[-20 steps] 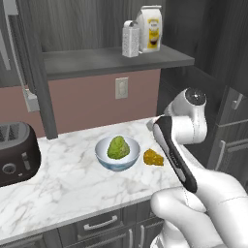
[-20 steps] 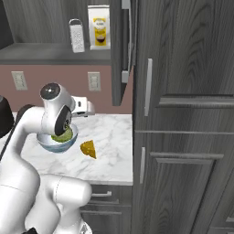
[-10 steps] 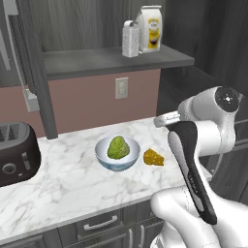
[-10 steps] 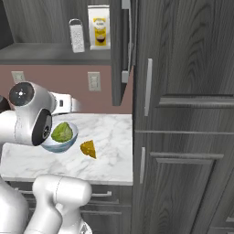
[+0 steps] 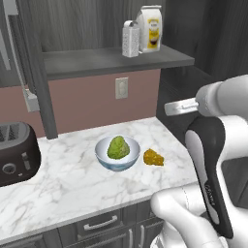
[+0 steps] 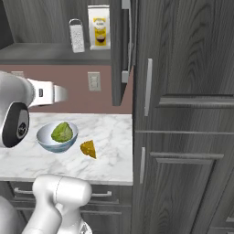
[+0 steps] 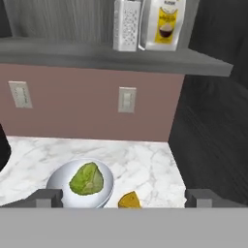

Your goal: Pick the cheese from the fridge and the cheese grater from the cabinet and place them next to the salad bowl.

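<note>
Roughly half done: cheese already sits on the marble counter just beside the salad bowl, centre of the left base view, while the cheese grater stands untouched on the cabinet shelf at top centre, next to a white-and-yellow bag. Arm is raised at right of that frame, wrist approx level and pointing toward the back wall, w/ the gripper facing the bowl and shelf in the hand view. Jaws are spread wide, holding nothing; grater fetch is what's left.
</note>
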Controlling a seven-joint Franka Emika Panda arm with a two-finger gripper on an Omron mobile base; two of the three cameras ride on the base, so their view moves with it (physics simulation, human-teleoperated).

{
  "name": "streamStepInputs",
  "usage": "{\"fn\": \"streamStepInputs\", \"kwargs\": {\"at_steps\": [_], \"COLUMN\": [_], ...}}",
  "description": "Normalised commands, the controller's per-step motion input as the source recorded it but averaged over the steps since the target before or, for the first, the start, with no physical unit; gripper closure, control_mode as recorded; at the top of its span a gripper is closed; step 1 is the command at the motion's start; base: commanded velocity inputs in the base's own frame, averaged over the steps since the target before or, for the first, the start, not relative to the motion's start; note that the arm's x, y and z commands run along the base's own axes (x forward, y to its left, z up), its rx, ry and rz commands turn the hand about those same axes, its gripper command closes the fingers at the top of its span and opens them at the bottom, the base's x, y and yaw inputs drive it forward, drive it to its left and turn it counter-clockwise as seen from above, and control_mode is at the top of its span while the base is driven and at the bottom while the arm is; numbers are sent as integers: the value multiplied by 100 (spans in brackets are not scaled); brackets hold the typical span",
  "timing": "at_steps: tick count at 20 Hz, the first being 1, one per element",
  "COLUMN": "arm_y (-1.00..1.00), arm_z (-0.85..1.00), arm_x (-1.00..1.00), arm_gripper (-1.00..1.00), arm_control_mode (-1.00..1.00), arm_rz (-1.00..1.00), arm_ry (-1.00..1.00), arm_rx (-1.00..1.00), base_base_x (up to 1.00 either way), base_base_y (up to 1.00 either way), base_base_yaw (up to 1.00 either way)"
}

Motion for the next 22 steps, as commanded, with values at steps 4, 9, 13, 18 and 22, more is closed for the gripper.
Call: {"fn": "streamStepInputs", "kwargs": {"at_steps": [4,9,13,18,22], "arm_y": [0,4,5,22,39], "arm_z": [82,74,40,-11,0], "arm_x": [-34,-5,2,43,65], "arm_gripper": [-100,-100,-100,-100,-100], "arm_control_mode": [-100,-100,-100,-100,-100], "arm_rz": [-8,-2,3,4,-1], "arm_ry": [-7,-4,1,2,0], "arm_rx": [0,1,2,0,0], "base_base_x": [0,0,0,0,0], "base_base_y": [0,0,0,0,0], "base_base_yaw": [0,0,0,0,0]}}
